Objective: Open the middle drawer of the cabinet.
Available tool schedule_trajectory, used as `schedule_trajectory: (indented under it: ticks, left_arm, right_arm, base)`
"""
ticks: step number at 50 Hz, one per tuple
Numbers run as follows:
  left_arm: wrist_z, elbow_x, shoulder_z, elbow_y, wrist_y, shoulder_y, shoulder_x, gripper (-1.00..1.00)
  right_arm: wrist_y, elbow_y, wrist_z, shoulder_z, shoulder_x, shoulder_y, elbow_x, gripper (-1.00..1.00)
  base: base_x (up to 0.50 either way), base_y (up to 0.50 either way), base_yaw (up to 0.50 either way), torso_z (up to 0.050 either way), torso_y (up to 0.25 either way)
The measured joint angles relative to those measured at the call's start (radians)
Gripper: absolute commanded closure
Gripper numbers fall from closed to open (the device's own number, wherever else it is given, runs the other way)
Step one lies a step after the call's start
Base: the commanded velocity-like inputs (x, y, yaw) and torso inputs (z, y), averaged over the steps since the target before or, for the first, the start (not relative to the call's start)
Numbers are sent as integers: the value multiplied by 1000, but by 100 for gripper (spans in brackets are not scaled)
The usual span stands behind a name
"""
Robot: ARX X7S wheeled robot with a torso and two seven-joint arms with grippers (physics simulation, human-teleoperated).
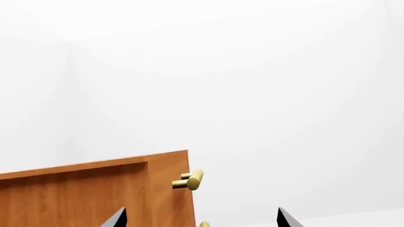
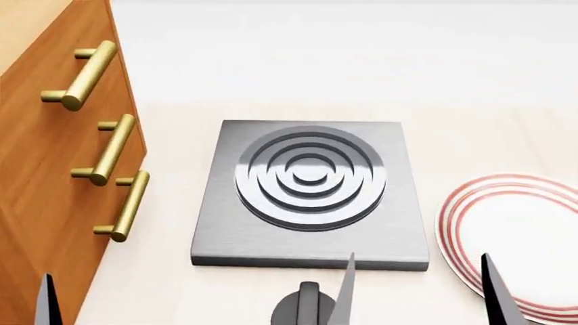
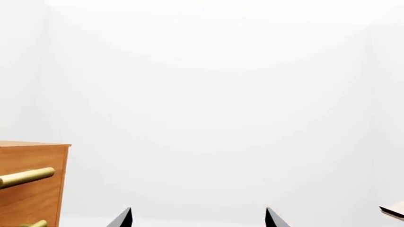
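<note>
Approach stage: cabinet [image 2: 36,176] at frame left, all drawers apparently shut, middle drawer [image 2: 63,152] handle [image 2: 110,149] ungrasped. Left end effector [image 1: 200,218] and right end effector [image 2: 417,291] spread wide, empty. Next: reaching left for that middle bar.

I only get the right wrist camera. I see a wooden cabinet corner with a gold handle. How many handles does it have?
Observer: Three. The head view shows three brass bar handles down the front of the cabinet.
Operator: Which one do I need?
Observer: The second handle, on the middle drawer.
Operator: Is that drawer open yet?
Observer: No. In the head view all three fronts look flush. Beside the cabinet sits a grey stove plate, with a red-ringed white plate past it.
</note>
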Motion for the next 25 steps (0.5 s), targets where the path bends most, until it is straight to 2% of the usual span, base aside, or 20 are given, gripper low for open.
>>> schedule_trajectory:
  ticks: [13, 18, 25]
  left_arm:
    - [-16, 14, 12, -6, -6, -10, 1, -100]
    - [23, 156, 81, 1, -93, -80, 19, -100]
    - [176, 406, 234, -87, -285, -315, 84, -100]
  right_arm:
    - [-13, 12, 15, -7, 11, -1, 5, -100]
    - [-34, 30, 19, -5, 14, -7, 18, -100]
    - [-32, 36, 32, 17, 17, -13, 39, -100]
  base:
    - [0, 0, 0, 0, 0]
    - [0, 0, 0, 0, 0]
    - [0, 0, 0, 0, 0]
